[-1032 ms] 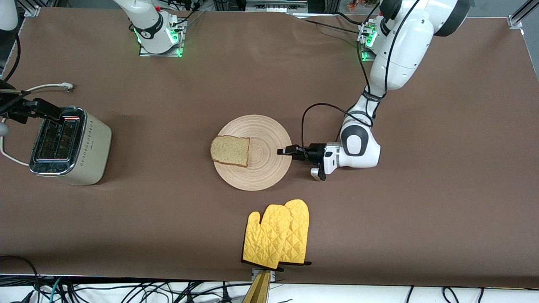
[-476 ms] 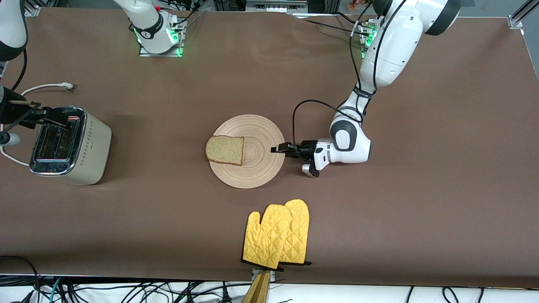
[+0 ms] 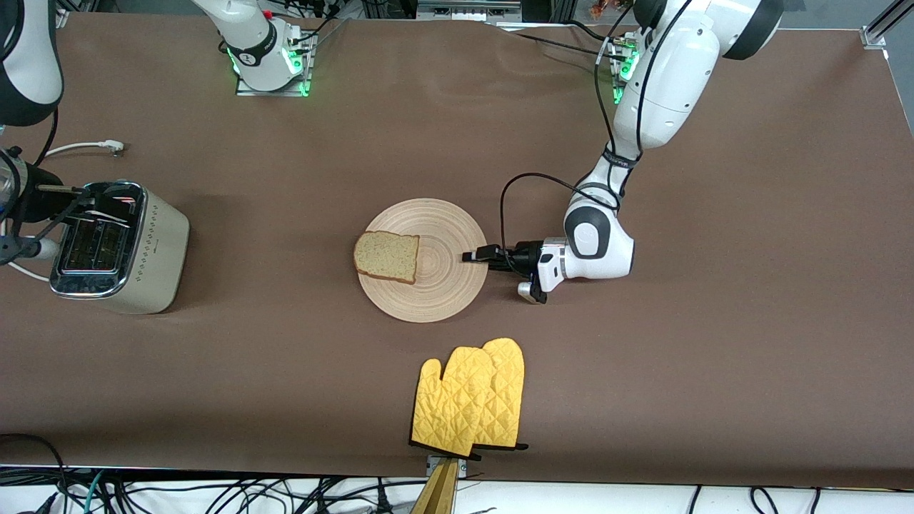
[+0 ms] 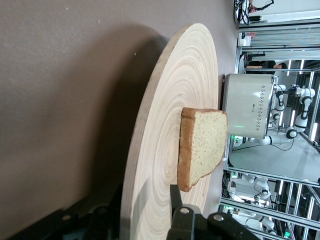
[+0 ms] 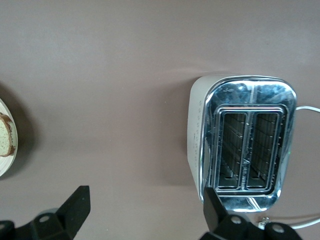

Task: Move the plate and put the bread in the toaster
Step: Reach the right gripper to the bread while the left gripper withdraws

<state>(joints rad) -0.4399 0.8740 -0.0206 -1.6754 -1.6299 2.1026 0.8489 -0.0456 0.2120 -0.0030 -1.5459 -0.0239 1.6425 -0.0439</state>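
Front view: ordered from the right arm's end.
Right gripper (image 5: 142,212): spread wide over toaster (image 3: 118,246).
Bread (image 3: 387,256): on plate (image 3: 435,293), mid-table.
Left gripper (image 3: 473,255): at plate rim, fingers just loosened; plate shifted, now apparently released.

Both arms: glossy white shells, black bands at joints. Bases lit by green lights. Left arm (image 3: 664,78): black cable looped along the forearm. Left gripper (image 3: 477,255): black fingers, silver screws. Right gripper (image 5: 145,210): black, wedge-shaped fingers.
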